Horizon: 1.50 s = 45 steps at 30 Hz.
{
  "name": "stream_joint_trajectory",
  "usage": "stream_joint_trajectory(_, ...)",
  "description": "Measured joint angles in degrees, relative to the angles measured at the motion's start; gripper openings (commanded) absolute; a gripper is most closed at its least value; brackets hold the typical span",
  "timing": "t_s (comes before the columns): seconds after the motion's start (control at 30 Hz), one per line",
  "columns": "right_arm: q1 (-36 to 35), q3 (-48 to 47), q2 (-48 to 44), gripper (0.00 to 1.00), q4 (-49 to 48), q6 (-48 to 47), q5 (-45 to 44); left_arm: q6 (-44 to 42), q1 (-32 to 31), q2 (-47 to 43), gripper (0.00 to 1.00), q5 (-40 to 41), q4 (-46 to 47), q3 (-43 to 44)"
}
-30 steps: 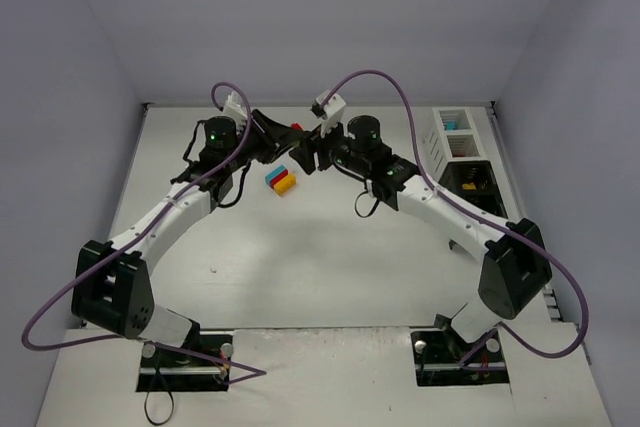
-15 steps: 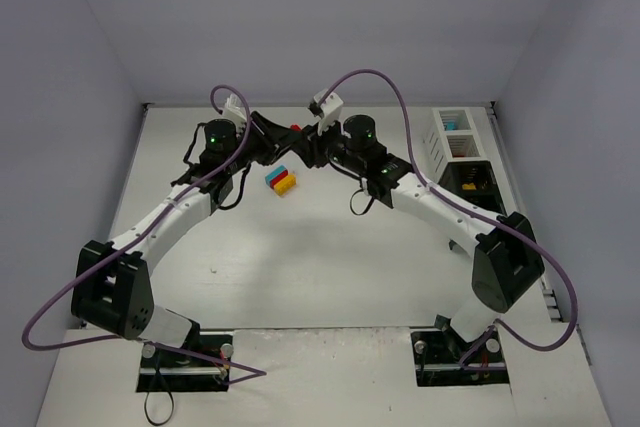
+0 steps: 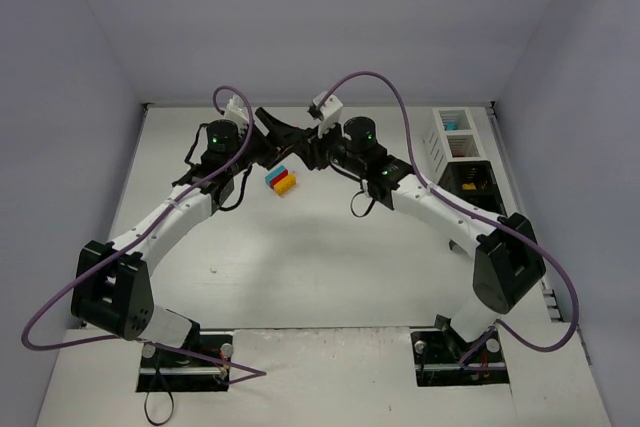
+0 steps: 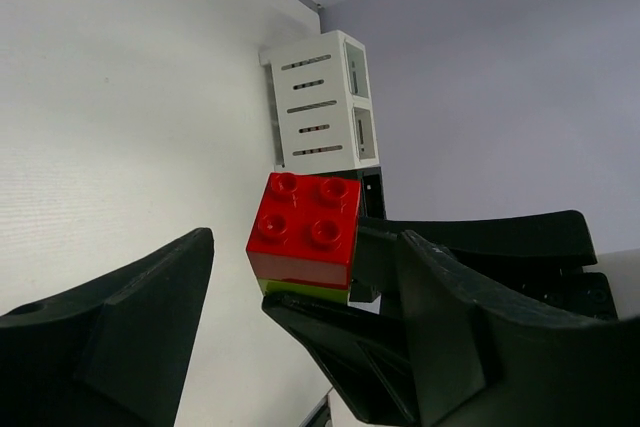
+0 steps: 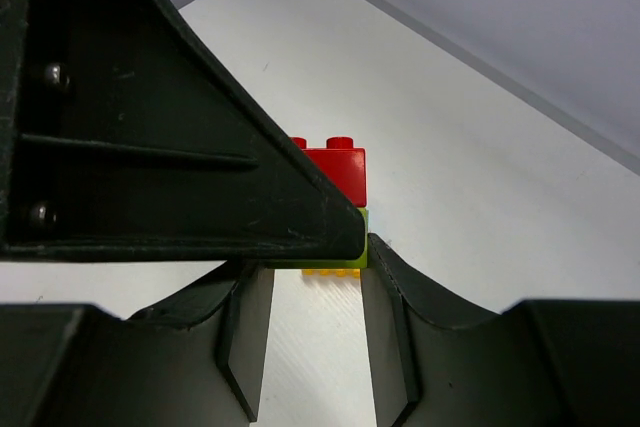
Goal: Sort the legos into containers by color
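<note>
Standing over the white table [image 3: 300,277], you see the left arm [image 3: 170,217] and right arm [image 3: 440,212] both reach in until their wrists nearly meet near the far edge. Along the right side runs the row of containers: a white slatted bin [image 3: 452,132] with something cyan inside, then the black bins [image 3: 470,179] nearer the bases.

The left gripper [image 4: 305,247] is spread wide, its fingers [image 4: 130,317] either side of a small stack of bricks and clear of it. The right gripper [image 5: 310,269] is clamped on that stack low down and holds it off the table. The stack has a red brick [image 4: 305,222] on top and a green brick [image 4: 300,287] under it.

Just nearer the bases, three more legos [image 3: 281,180] lie together on the table: cyan, yellow and red, touching.
</note>
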<state>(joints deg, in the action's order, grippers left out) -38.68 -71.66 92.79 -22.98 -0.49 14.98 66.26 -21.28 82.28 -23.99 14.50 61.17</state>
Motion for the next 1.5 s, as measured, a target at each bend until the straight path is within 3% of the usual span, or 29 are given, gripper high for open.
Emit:
stream_joint_trajectory(0.17,0.0,1.9,-1.4,0.0,0.2,0.0,0.0,-0.5,0.0,0.0,0.65,0.6,-0.6,0.0)
stream_joint_trajectory(0.47,0.0,2.8,-2.8,0.0,0.5,0.3,0.0,-1.1,-0.1,0.0,0.37,1.1,0.4,0.2)
stream_joint_trajectory(0.67,0.0,2.8,-2.9,0.0,0.6,0.4,0.1,-1.1,-0.2,0.0,0.35,0.9,1.4,0.2)
stream_joint_trajectory(0.93,0.0,6.0,-5.6,0.0,0.5,0.5,0.3,-1.9,-0.8,0.0,0.2,-0.4,1.2,0.0)
stream_joint_trajectory(1.1,0.0,9.2,-8.6,0.0,0.7,0.4,0.0,-2.1,-1.0,0.0,0.16,-2.5,1.1,-0.2)
stream_joint_trajectory(1.5,2.7,14.3,-14.6,0.0,10.1,1.4,-4.4,-3.7,2.0,0.0,0.14,2.9,1.5,-0.2)
